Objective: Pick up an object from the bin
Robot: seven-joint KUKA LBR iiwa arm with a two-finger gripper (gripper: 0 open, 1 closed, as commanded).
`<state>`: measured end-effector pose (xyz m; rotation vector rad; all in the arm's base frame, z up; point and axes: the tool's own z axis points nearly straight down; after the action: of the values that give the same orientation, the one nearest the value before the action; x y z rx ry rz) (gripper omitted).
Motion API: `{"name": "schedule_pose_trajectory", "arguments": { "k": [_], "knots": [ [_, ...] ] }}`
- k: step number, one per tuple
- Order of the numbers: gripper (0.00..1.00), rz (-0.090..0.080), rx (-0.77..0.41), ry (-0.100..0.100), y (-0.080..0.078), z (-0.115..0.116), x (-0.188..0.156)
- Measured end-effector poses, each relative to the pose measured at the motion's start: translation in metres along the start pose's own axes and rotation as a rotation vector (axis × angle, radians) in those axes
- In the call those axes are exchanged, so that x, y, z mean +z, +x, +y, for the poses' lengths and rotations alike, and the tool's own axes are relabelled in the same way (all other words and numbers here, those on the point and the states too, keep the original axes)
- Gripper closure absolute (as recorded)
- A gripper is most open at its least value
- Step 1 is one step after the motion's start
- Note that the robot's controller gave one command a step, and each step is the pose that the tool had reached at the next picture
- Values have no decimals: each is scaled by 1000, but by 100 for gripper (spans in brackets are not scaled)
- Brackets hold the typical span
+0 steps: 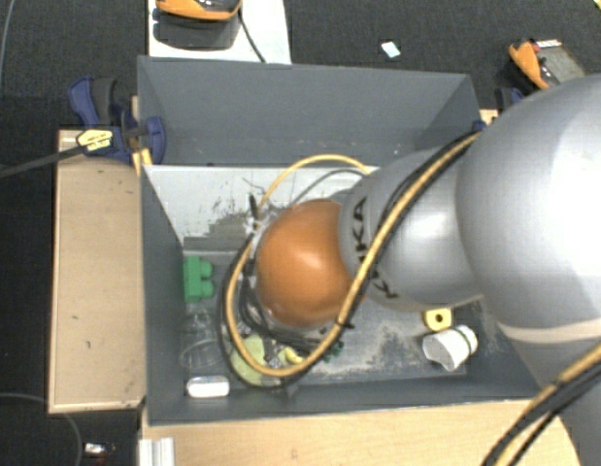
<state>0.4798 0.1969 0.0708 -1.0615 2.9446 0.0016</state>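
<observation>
Arm: orange cover (298, 265) over bin's (310, 105) middle
Gripper (264, 346): state? can't tell (hidden under cover)
Nearby: green block (196, 278), white piece (207, 387)

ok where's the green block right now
In the camera view the green block lies by the bin's left wall, just left of the arm's orange wrist cover, with a clear plastic piece below it.

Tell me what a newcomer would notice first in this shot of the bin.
The big silver arm reaches in from the right, its orange cover over the middle of the grey bin. Next, a bright green block on the floor at the left, and a white cap with a small yellow piece beside it at the lower right.
</observation>
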Motion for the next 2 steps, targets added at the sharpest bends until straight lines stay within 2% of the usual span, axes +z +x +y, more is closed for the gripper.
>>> {"name": "schedule_pose_trajectory", "arguments": {
  "k": [1, 2],
  "knots": [
    [0, 0, 310, -1, 3, -9, 0],
    [100, -9, 85, 0, -4, -38, -2]
  ]
}}
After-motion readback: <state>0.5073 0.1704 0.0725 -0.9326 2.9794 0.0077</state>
